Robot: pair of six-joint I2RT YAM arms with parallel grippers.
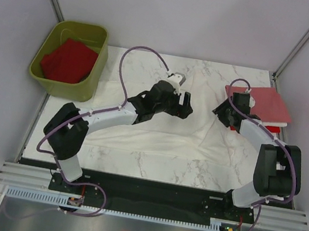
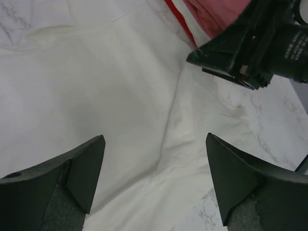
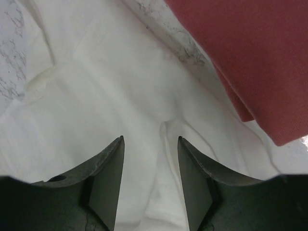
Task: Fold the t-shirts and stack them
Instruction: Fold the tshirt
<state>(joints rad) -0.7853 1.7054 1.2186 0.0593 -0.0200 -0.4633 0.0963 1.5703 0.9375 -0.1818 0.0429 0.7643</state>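
A white t-shirt [image 1: 158, 129] lies spread and wrinkled across the marble table. My left gripper [image 1: 184, 106] hovers open over its middle right; in the left wrist view [image 2: 155, 137] the jaws stand wide apart above the cloth [image 2: 106, 86]. My right gripper [image 1: 223, 111] is open low over the shirt's right edge, with a raised fold of white cloth [image 3: 168, 130] between its jaws [image 3: 150, 138]. A folded salmon pink t-shirt [image 1: 266, 101] tops a stack at the back right, also in the right wrist view [image 3: 250, 53]. A red t-shirt [image 1: 69, 60] lies in the tub.
The olive-green tub [image 1: 96, 79] stands at the back left corner. The stack under the pink shirt shows a red layer [image 2: 177, 18] and a white edge. Grey walls enclose the table. Bare marble [image 1: 152, 162] runs along the front.
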